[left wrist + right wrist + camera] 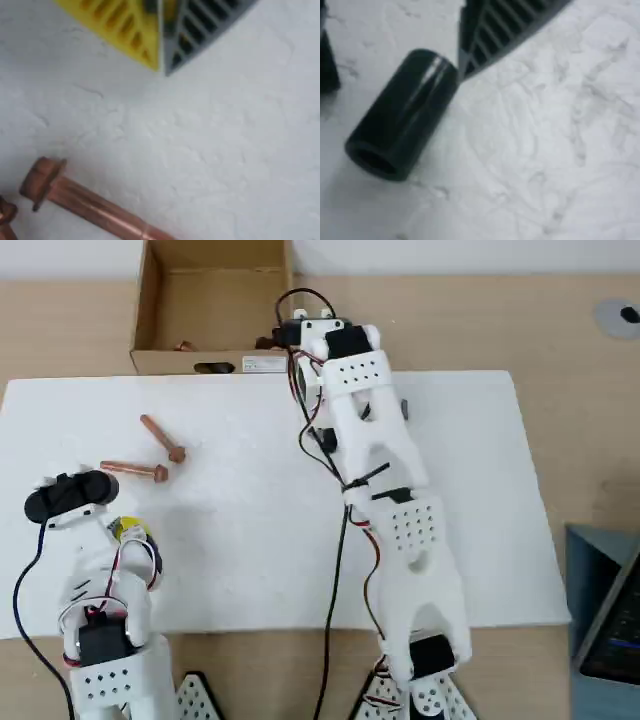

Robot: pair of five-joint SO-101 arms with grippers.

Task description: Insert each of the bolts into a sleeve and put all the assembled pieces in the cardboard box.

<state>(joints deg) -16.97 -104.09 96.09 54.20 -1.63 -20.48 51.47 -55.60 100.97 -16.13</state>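
Item 1. Left gripper [162,66]: closed, nothing held. Yellow finger [125,25] and grey finger [200,25] are seen meeting at the tip, just above the white mat [250,540]. In the high view it is placed at the mat's left side, near bolt 2.

Item 2. Right gripper [464,66]: degree of opening cannot be told; no grasp is seen. Its tip is just beside a black sleeve [402,115]; contact cannot be judged. The right arm [400,520] is stretched across the mat toward the cardboard box [145,310].

Item 3. Bolt 1 [160,438], bolt 2 [133,470]: copper, both laid flat on the mat, heads close together, shanks apart. In the left wrist view a copper bolt [75,200] is shown lying near the tip, not touched.

Item 4. Sleeve: on its side on the mat, open end visible, no bolt seen inside.

Item 5. Box: set at the mat's far edge, open-topped; copper-coloured pcs [185,345] are seen by its near wall.
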